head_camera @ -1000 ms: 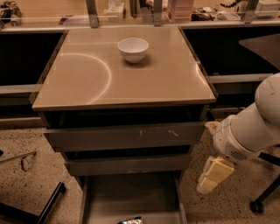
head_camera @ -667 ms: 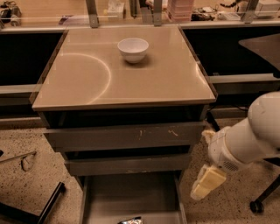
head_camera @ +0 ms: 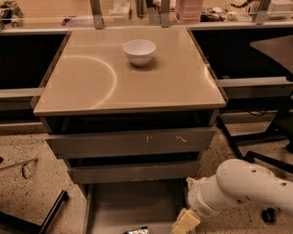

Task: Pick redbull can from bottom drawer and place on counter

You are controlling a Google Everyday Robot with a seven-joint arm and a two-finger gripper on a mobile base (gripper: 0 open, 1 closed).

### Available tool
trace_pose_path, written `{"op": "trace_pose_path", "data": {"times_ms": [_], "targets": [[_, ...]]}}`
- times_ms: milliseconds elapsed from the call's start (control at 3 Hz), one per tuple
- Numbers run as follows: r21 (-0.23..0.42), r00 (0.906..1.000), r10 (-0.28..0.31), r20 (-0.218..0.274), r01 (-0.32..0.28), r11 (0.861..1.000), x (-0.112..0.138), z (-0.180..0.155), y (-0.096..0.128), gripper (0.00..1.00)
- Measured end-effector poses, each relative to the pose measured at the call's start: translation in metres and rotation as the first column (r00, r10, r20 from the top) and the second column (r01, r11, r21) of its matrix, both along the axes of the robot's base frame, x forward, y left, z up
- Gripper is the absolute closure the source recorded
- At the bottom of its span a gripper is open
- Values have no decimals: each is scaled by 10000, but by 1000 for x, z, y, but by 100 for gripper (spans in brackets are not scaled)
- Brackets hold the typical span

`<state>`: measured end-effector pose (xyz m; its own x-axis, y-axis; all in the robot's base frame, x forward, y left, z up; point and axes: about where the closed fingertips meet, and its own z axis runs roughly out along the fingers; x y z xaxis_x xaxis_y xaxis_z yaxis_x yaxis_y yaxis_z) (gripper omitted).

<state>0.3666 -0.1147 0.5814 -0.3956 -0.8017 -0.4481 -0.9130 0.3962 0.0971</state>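
Speckled beige floor (head_camera: pixel 23 141) — black chair base (head_camera: pixel 236 146) at right; metal posts (head_camera: pixel 96 11) behind — warm light.

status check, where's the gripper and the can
Gripper low, right side of bottom drawer. Redbull can in the drawer, beside gripper, apart from it. Nothing between them; white bowl on counter.

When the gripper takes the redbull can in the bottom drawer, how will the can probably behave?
The redbull can looks like shiny metal, so it may slip in a loose hold. It seems to lie on its side on the flat bottom drawer, so a push could roll it. The gripper hangs to its right, near the drawer's right wall.
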Motion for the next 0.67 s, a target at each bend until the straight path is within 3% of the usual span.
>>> {"op": "trace_pose_path", "data": {"times_ms": [333, 667], "targets": [[200, 9982, -382, 470, 373, 9991, 17, -9, 2, 0], [200, 9982, -382, 470, 373, 9991, 17, -9, 2, 0]]}}
